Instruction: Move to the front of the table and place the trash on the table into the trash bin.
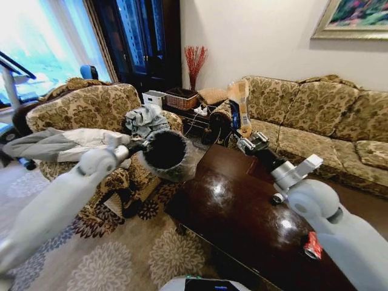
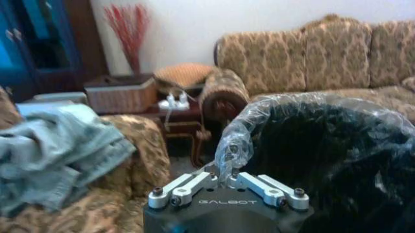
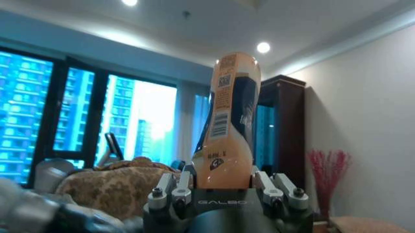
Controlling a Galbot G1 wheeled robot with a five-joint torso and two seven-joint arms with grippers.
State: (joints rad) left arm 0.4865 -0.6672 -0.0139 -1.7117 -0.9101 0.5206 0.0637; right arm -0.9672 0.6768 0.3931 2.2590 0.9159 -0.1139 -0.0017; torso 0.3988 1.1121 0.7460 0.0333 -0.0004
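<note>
Item, progress: your right gripper (image 3: 224, 187) stood clamped on the tan plastic bottle with a dark label (image 1: 240, 103), raised above the far end of the glossy dark brown wooden table (image 1: 242, 206), not yet binned; the crushed red can (image 1: 313, 245) lay near the table's right edge. Your left gripper (image 2: 224, 177) pinched the clear liner of the round black trash bin (image 1: 165, 151), held aloft just beside the table's left edge, left of the bottle
</note>
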